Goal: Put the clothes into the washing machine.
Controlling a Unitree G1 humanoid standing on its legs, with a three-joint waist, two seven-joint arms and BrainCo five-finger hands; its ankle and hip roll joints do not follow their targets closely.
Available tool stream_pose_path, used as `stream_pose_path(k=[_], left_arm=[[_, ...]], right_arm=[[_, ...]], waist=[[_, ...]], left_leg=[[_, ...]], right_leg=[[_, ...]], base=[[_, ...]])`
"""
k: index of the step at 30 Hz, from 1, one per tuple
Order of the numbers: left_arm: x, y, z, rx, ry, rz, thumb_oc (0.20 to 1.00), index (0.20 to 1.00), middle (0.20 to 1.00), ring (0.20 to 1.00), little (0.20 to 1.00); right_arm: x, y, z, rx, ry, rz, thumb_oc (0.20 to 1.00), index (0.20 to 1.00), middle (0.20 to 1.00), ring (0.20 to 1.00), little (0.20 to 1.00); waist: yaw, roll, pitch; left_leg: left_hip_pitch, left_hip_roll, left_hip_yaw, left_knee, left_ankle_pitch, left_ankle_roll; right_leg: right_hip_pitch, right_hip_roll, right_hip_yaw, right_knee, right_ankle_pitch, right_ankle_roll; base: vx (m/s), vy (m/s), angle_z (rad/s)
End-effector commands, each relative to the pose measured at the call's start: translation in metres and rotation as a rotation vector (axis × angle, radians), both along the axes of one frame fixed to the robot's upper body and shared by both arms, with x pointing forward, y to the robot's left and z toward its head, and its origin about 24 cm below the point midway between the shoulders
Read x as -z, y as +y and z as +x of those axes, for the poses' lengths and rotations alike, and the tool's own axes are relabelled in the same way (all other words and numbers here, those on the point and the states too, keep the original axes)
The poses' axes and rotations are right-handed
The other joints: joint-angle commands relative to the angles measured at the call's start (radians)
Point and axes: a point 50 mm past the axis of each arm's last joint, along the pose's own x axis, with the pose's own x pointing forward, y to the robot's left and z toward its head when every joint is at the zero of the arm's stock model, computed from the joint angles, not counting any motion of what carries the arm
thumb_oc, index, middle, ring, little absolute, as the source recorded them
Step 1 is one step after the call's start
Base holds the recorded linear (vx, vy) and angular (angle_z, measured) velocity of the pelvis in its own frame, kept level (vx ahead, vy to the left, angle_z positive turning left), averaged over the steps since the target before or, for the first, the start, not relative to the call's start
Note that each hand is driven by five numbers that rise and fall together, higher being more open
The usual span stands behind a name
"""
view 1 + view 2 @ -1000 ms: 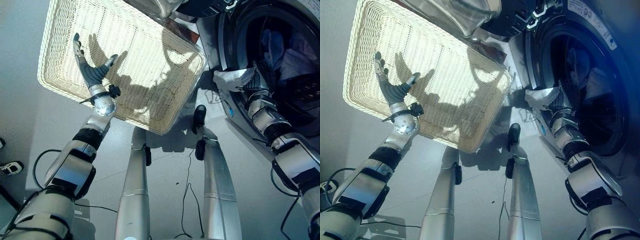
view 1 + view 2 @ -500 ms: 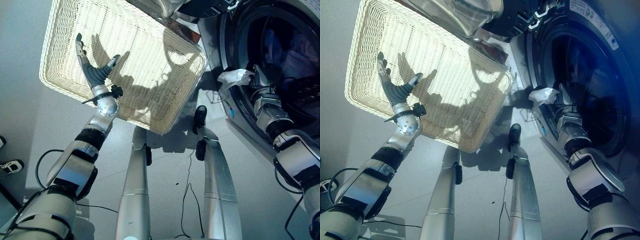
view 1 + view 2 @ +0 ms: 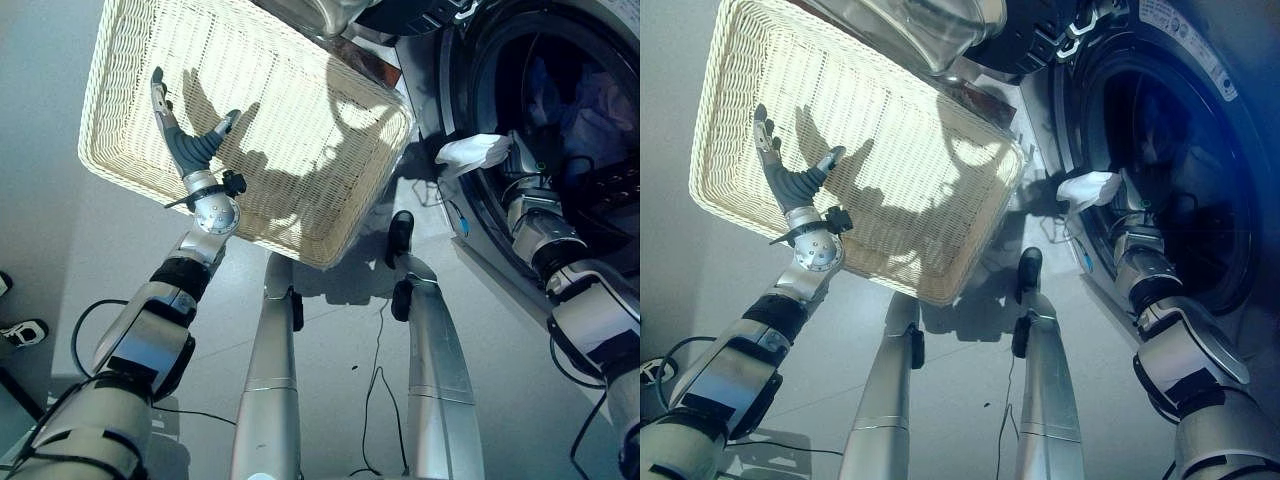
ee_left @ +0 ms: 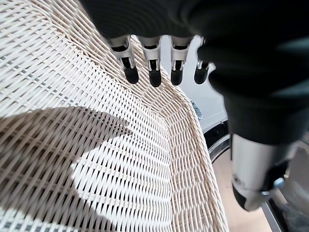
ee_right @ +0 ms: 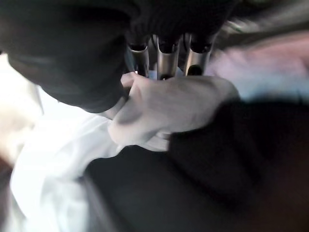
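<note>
A white cloth point(image 3: 473, 152) hangs at the front rim of the washing machine's round opening point(image 3: 470, 90), and my right hand point(image 3: 522, 170) is shut on it right at the drum's mouth. In the right wrist view the fingers point(image 5: 166, 54) curl over the pale cloth point(image 5: 174, 107). Dark blue and pink clothes point(image 3: 590, 110) lie inside the drum. My left hand point(image 3: 186, 140) is open, fingers straight, held over the bottom of the white wicker basket point(image 3: 130, 60). The left wrist view shows its fingertips point(image 4: 154, 77) above the basket's weave point(image 4: 96, 159).
The wicker basket point(image 3: 730, 60) stands on the grey floor to the left of the machine. The machine's glass door point(image 3: 930, 25) hangs open over the basket's far corner. A shoe point(image 3: 20, 333) lies at the left edge.
My right hand has closed on the white cloth at the drum opening. My left hand has barely moved over the basket.
</note>
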Motion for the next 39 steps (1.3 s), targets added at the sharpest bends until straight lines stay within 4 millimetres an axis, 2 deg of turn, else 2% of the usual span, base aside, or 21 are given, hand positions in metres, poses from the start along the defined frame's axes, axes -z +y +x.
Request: stream_pose_path(k=[1, 3, 5, 7, 9, 12, 13, 15, 16, 17, 18, 19, 20, 23, 26, 30, 31, 32, 35, 39], left_arm=[[-0.001, 0.001, -0.005, -0.012, -0.068, -0.042, 1.000, 1.000, 1.000, 1.000, 1.000], [0.005, 0.003, -0.007, -0.014, -0.058, -0.035, 1.000, 1.000, 1.000, 1.000, 1.000], [0.009, 0.003, -0.008, -0.017, -0.052, -0.025, 1.000, 1.000, 1.000, 1.000, 1.000], [0.011, 0.002, -0.010, -0.021, -0.051, -0.013, 1.000, 1.000, 1.000, 1.000, 1.000], [0.010, 0.003, -0.012, -0.031, -0.057, -0.001, 1.000, 1.000, 1.000, 1.000, 1.000], [0.003, 0.024, -0.018, -0.063, -0.067, 0.004, 1.000, 1.000, 1.000, 1.000, 1.000], [0.002, 0.031, -0.019, -0.069, -0.066, 0.015, 1.000, 1.000, 1.000, 1.000, 1.000], [0.000, 0.037, -0.021, -0.075, -0.062, 0.026, 1.000, 1.000, 1.000, 1.000, 1.000], [-0.002, 0.040, -0.021, -0.077, -0.060, 0.029, 1.000, 1.000, 1.000, 1.000, 1.000], [-0.004, 0.042, -0.021, -0.079, -0.058, 0.030, 1.000, 1.000, 1.000, 1.000, 1.000], [-0.008, 0.045, -0.020, -0.079, -0.056, 0.033, 1.000, 1.000, 1.000, 1.000, 1.000], [-0.010, 0.046, -0.020, -0.079, -0.056, 0.035, 1.000, 1.000, 1.000, 1.000, 1.000], [-0.013, 0.047, -0.019, -0.079, -0.055, 0.035, 1.000, 1.000, 1.000, 1.000, 1.000], [-0.028, 0.047, -0.014, -0.071, -0.058, 0.044, 1.000, 1.000, 1.000, 1.000, 1.000], [-0.029, 0.042, -0.011, -0.058, -0.052, 0.045, 1.000, 1.000, 1.000, 1.000, 1.000], [-0.030, 0.031, -0.008, -0.041, -0.058, 0.047, 1.000, 1.000, 1.000, 1.000, 1.000], [-0.030, 0.030, -0.008, -0.039, -0.059, 0.043, 1.000, 1.000, 1.000, 1.000, 1.000], [-0.029, 0.030, -0.008, -0.038, -0.059, 0.041, 1.000, 1.000, 1.000, 1.000, 1.000], [-0.025, 0.027, -0.008, -0.031, -0.065, 0.039, 1.000, 1.000, 1.000, 1.000, 1.000], [-0.027, 0.023, -0.007, -0.036, -0.078, 0.040, 1.000, 1.000, 1.000, 1.000, 1.000]], right_arm=[[0.041, -0.036, -0.021, 0.117, -0.178, 0.657, 0.200, 0.200, 0.200, 0.200, 0.200], [0.035, -0.055, -0.030, 0.140, -0.427, 0.999, 0.200, 0.200, 0.200, 0.200, 0.200], [0.028, -0.074, -0.038, 0.162, -0.607, 1.240, 0.200, 0.200, 0.200, 0.200, 0.200], [0.013, -0.093, -0.048, 0.189, -0.807, 1.368, 0.200, 0.200, 0.200, 0.200, 0.200], [-0.017, -0.107, -0.058, 0.184, -1.009, 1.388, 0.200, 0.200, 0.200, 0.200, 0.200], [-0.072, -0.122, -0.080, 0.149, -1.288, 1.286, 0.200, 0.200, 0.200, 0.200, 0.200], [-0.084, -0.130, -0.092, 0.154, -1.382, 1.237, 0.200, 0.200, 0.200, 0.200, 0.200], [-0.095, -0.142, -0.109, 0.154, -1.459, 1.170, 0.200, 0.200, 0.200, 0.200, 0.200], [-0.099, -0.147, -0.114, 0.137, -1.462, 1.133, 0.200, 0.200, 0.200, 0.200, 0.200], [-0.100, -0.149, -0.116, 0.115, -1.443, 1.122, 0.288, 0.288, 0.288, 0.288, 0.288], [-0.102, -0.150, -0.116, 0.085, -1.421, 1.120, 0.561, 0.561, 0.561, 0.561, 0.561], [-0.103, -0.151, -0.115, 0.074, -1.413, 1.118, 0.689, 0.689, 0.689, 0.689, 0.689], [-0.105, -0.150, -0.114, 0.057, -1.388, 1.112, 1.000, 1.000, 1.000, 1.000, 1.000], [-0.107, -0.143, -0.099, -0.016, -1.251, 1.104, 1.000, 1.000, 1.000, 1.000, 1.000], [-0.100, -0.125, -0.079, -0.070, -1.086, 1.061, 1.000, 1.000, 1.000, 1.000, 1.000], [-0.097, -0.078, -0.047, -0.109, -0.784, 0.786, 1.000, 1.000, 1.000, 1.000, 1.000], [-0.090, -0.067, -0.038, -0.129, -0.690, 0.765, 1.000, 1.000, 1.000, 1.000, 1.000], [-0.088, -0.064, -0.036, -0.132, -0.670, 0.762, 1.000, 1.000, 1.000, 1.000, 1.000], [-0.062, -0.055, -0.028, -0.098, -0.551, 0.728, 1.000, 1.000, 1.000, 1.000, 1.000], [-0.050, -0.052, -0.027, -0.029, -0.511, 0.646, 1.000, 1.000, 1.000, 1.000, 1.000]], waist=[[-0.002, 0.034, -0.010], [-0.003, 0.032, -0.010], [-0.002, 0.027, -0.010], [0.000, 0.022, -0.010], [0.000, 0.016, -0.010], [-0.011, -0.012, -0.010], [-0.017, -0.024, -0.010], [-0.026, -0.041, -0.010], [-0.030, -0.049, -0.010], [-0.031, -0.055, -0.010], [-0.030, -0.062, -0.010], [-0.029, -0.064, -0.010], [-0.029, -0.067, -0.010], [-0.024, -0.070, -0.010], [-0.018, -0.058, -0.010], [-0.011, -0.044, -0.010], [-0.011, -0.042, -0.010], [-0.012, -0.042, -0.010], [-0.012, -0.035, -0.010], [-0.016, -0.029, -0.010]], left_leg=[[-0.022, -0.100, 0.061, 0.152, -0.148, 0.084], [-0.015, -0.099, 0.057, 0.161, -0.160, 0.081], [-0.007, -0.097, 0.052, 0.162, -0.167, 0.079], [-0.001, -0.096, 0.048, 0.161, -0.170, 0.078], [-0.001, -0.095, 0.041, 0.158, -0.172, 0.076], [0.003, -0.086, 0.033, 0.147, -0.176, 0.073], [0.008, -0.080, 0.031, 0.142, -0.176, 0.072], [0.019, -0.074, 0.031, 0.135, -0.173, 0.072], [0.024, -0.074, 0.030, 0.133, -0.172, 0.074], [0.026, -0.074, 0.027, 0.134, -0.172, 0.075], [0.029, -0.075, 0.024, 0.136, -0.174, 0.077], [0.030, -0.076, 0.022, 0.137, -0.175, 0.078], [0.031, -0.076, 0.020, 0.137, -0.177, 0.079], [0.021, -0.085, 0.011, 0.135, -0.167, 0.080], [0.024, -0.091, 0.008, 0.136, -0.178, 0.083], [0.017, -0.103, 0.012, 0.135, -0.179, 0.089], [0.013, -0.103, 0.016, 0.138, -0.178, 0.088], [0.012, -0.103, 0.017, 0.140, -0.178, 0.088], [0.010, -0.099, 0.028, 0.141, -0.178, 0.088], [0.004, -0.096, 0.036, 0.138, -0.177, 0.088]], right_leg=[[0.076, 0.110, -0.044, -0.239, 0.167, 0.034], [0.083, 0.110, -0.043, -0.236, 0.163, 0.037], [0.092, 0.107, -0.045, -0.241, 0.165, 0.040], [0.097, 0.103, -0.048, -0.244, 0.170, 0.043], [0.100, 0.100, -0.051, -0.252, 0.179, 0.048], [0.105, 0.105, -0.052, -0.263, 0.188, 0.052], [0.112, 0.108, -0.051, -0.265, 0.190, 0.053], [0.127, 0.114, -0.049, -0.272, 0.195, 0.055], [0.135, 0.116, -0.049, -0.276, 0.197, 0.056], [0.140, 0.117, -0.049, -0.276, 0.197, 0.056], [0.143, 0.117, -0.050, -0.277, 0.197, 0.057], [0.145, 0.116, -0.051, -0.277, 0.197, 0.057], [0.147, 0.116, -0.052, -0.277, 0.196, 0.057], [0.143, 0.108, -0.059, -0.286, 0.203, 0.055], [0.143, 0.102, -0.063, -0.283, 0.191, 0.055], [0.132, 0.095, -0.069, -0.286, 0.189, 0.053], [0.128, 0.094, -0.071, -0.282, 0.187, 0.052], [0.128, 0.094, -0.070, -0.281, 0.186, 0.051], [0.122, 0.095, -0.072, -0.273, 0.179, 0.050], [0.116, 0.095, -0.069, -0.275, 0.177, 0.053]], base=[[0.00, 0.000, 0.00], [0.00, 0.000, 0.00], [0.00, 0.000, 0.00], [0.00, -0.008, 0.02], [-0.01, -0.031, 0.03], [0.00, -0.011, 0.00], [0.00, 0.000, 0.00], [-0.02, -0.017, -0.07], [-0.02, -0.025, -0.07], [-0.01, -0.032, -0.06], [-0.01, -0.029, -0.05], [-0.01, -0.029, -0.04], [0.00, -0.034, -0.04], [0.00, -0.013, -0.01], [0.00, 0.000, 0.00], [0.00, 0.000, 0.00], [0.00, 0.000, 0.00], [0.00, 0.000, 0.00], [0.00, 0.000, 0.00], [0.00, 0.000, 0.00]])
